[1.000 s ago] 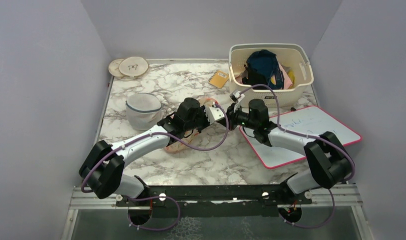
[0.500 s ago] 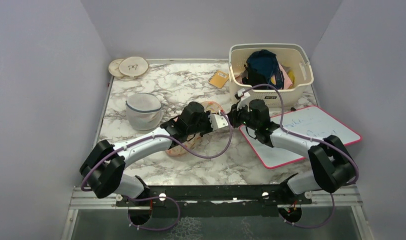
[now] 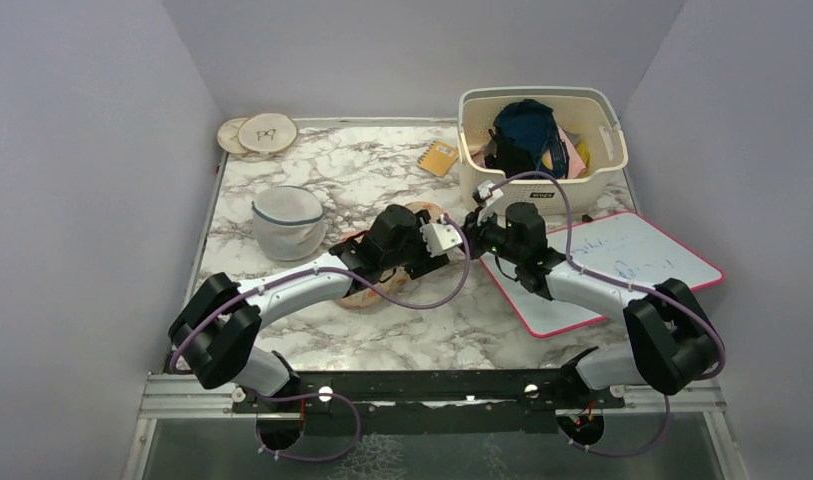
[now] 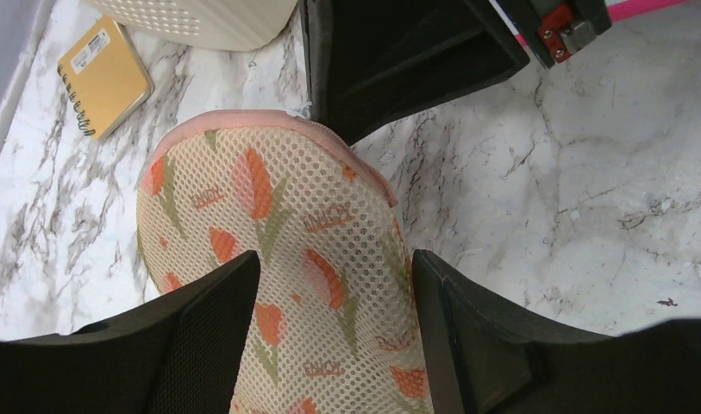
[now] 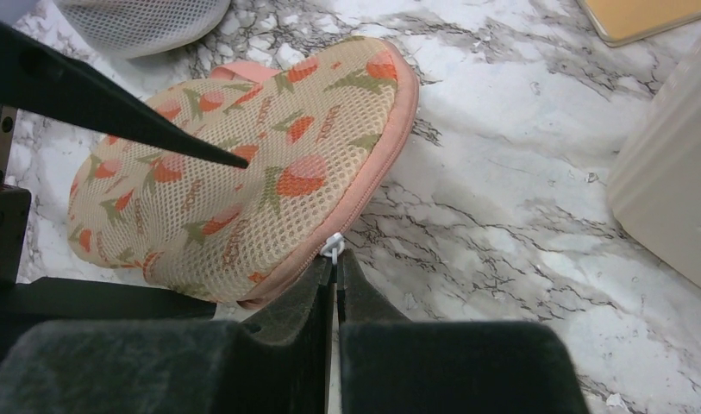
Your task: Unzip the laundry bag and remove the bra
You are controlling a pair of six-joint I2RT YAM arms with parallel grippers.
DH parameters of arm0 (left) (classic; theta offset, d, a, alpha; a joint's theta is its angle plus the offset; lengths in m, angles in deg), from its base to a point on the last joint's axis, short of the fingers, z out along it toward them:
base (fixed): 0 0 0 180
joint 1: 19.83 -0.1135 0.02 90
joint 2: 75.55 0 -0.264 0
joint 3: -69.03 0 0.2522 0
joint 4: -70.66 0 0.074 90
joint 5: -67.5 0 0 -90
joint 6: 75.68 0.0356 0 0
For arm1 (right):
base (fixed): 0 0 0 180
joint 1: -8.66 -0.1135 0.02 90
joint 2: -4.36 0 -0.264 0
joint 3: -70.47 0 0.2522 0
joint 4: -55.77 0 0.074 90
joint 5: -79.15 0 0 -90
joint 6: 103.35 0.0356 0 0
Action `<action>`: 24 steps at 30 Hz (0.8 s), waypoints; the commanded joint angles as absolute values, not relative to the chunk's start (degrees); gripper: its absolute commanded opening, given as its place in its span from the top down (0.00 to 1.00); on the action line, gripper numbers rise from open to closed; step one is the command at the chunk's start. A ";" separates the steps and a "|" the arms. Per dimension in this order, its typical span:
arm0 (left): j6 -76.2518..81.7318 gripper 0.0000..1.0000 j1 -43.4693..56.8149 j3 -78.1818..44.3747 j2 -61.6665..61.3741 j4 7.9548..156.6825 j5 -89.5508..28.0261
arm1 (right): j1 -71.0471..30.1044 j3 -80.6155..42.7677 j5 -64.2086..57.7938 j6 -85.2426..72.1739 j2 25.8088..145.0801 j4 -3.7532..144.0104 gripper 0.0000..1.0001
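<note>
The laundry bag (image 5: pixel 243 164), peach mesh with orange tulip prints and pink edging, is held up by its zipper edge over the marble table. My right gripper (image 5: pixel 336 259) is shut on its small white zipper pull (image 5: pixel 333 245) at the bag's pink edge. Above one lobe of the laundry bag (image 4: pixel 286 216), my left gripper (image 4: pixel 334 263) stands open, a finger on each side and nothing pinched. In the top view both wrists meet over the bag (image 3: pixel 360 295) at mid-table. The bra is hidden.
A cream basket (image 3: pixel 538 93) full of clothes stands at the back right, close behind the right wrist. A white mesh dome (image 3: pixel 287 222) sits left of the bag. A yellow notebook (image 3: pixel 438 157), a pink-edged whiteboard (image 3: pixel 622 265) and wooden discs (image 3: pixel 257 133) also lie on the table.
My left gripper has opened and its arm has stayed over the bag. The right gripper stays shut on the pull and has shifted slightly right.
</note>
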State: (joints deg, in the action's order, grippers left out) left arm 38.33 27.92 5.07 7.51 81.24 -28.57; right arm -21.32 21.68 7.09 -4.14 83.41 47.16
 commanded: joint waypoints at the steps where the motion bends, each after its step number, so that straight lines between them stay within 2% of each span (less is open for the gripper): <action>1: 32.97 0.39 28.07 2.16 7.97 80.20 -29.13 | -21.05 22.77 9.89 -4.56 81.34 43.44 0.99; 7: 27.19 0.25 28.10 1.40 8.83 77.97 -29.09 | -21.05 23.69 9.92 -4.78 80.18 42.63 0.99; 10: 24.68 0.25 28.13 1.09 9.99 76.92 -30.54 | -21.05 24.31 10.52 -4.74 79.83 41.89 0.99; 12: 24.34 0.32 28.21 0.18 11.18 77.56 -30.27 | -21.05 24.66 10.83 -4.68 79.61 41.14 0.99; 24: 31.53 0.87 28.78 1.94 9.17 77.06 -29.64 | -21.00 27.73 7.78 -2.61 81.62 36.67 0.99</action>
